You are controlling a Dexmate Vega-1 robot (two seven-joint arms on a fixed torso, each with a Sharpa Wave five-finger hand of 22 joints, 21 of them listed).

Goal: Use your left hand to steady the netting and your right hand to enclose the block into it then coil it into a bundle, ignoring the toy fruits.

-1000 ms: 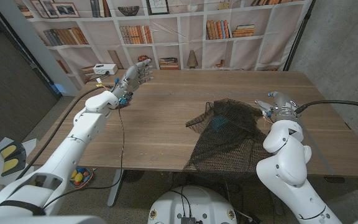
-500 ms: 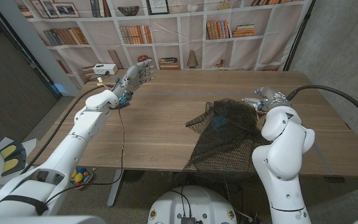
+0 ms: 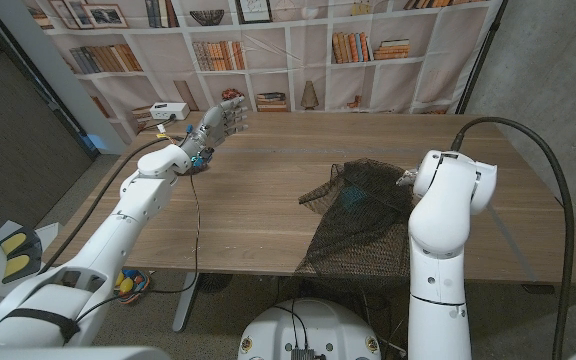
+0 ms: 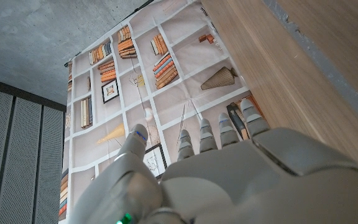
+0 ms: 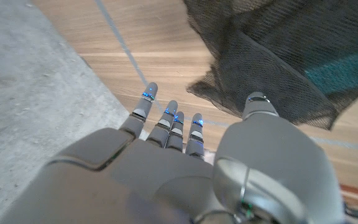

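Note:
The black netting (image 3: 363,218) lies crumpled on the right half of the wooden table (image 3: 258,200) and hangs over its front edge. A teal block (image 3: 351,197) shows through the mesh. My right arm (image 3: 446,200) stands upright over the netting's right side and hides most of my right hand (image 3: 405,178). In the right wrist view that hand (image 5: 179,149) holds nothing, with its fingers stretched out beside the netting (image 5: 272,56) and the block (image 5: 344,71) under the mesh. My left hand (image 3: 223,118) hovers far off at the back left, fingers extended and holding nothing (image 4: 229,162).
A white box (image 3: 168,110) sits at the table's back left corner, near my left hand. A thin cable (image 3: 196,205) hangs from the left arm across the table. A bookshelf backdrop (image 3: 268,50) stands behind. Coloured items (image 3: 128,283) lie on the floor at the left.
My right arm has swung up until its forearm stands upright, and the hand has slid left to the netting's edge, behind the arm. The left arm and netting have stayed still.

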